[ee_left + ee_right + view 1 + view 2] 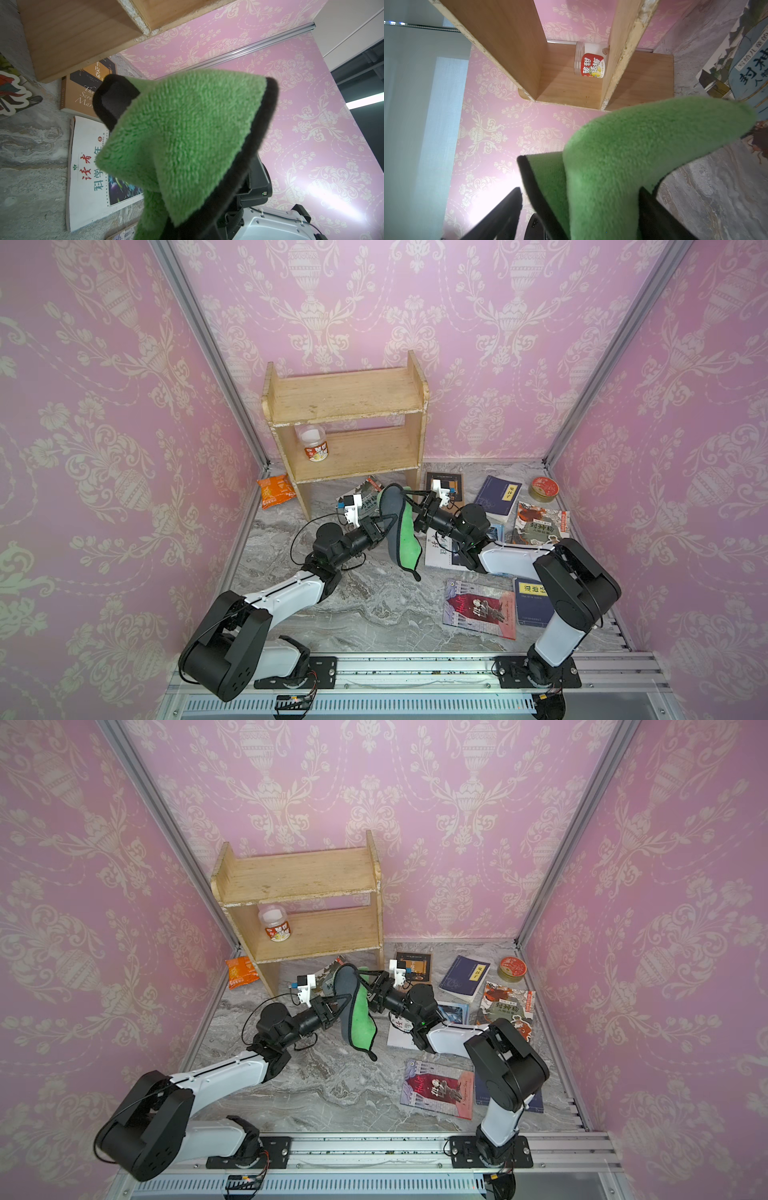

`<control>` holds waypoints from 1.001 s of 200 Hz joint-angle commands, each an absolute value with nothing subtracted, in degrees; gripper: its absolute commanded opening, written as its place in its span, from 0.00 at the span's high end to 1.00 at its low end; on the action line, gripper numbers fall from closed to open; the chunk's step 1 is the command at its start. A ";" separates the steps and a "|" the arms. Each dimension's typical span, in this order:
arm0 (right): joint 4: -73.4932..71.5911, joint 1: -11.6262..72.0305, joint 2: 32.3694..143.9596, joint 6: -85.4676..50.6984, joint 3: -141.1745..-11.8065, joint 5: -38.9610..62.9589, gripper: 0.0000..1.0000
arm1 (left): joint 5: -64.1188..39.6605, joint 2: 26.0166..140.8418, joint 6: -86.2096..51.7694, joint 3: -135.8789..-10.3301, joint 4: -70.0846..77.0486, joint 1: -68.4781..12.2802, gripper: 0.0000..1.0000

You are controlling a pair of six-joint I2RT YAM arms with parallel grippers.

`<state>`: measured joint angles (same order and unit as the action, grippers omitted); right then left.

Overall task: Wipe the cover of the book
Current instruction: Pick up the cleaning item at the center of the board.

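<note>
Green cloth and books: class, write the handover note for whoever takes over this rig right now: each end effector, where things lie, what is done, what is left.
Left end effector: shut on the green cloth, held up between the arms.
Right end effector: open, fingers either side of the cloth, not gripping.
Books: flat on the marble table; nearest are the white magazine under the right arm and the illustrated book by the wooden shelf.
Done: cloth picked up.
Left: lower it onto a cover and wipe; no cover is touched yet.
</note>
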<state>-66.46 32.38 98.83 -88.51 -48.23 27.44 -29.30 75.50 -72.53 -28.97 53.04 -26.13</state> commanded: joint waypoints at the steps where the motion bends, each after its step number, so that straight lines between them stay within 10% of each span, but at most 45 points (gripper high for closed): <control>1: -61.63 33.52 95.55 -85.50 -50.63 31.99 0.20 | -30.41 74.94 -70.93 -29.08 51.42 -26.81 0.93; 73: -28.91 37.84 86.23 -58.61 -55.72 26.25 0.40 | -32.17 77.91 -71.27 -30.41 50.76 -26.81 0.88; 126: -30.42 37.89 87.49 -58.94 -56.43 26.57 0.70 | -34.69 78.84 -72.24 -31.29 50.02 -26.92 0.58; 200: -34.30 34.87 87.02 -62.96 -54.70 27.63 0.87 | -37.47 75.18 -68.29 -30.67 42.57 -26.89 0.29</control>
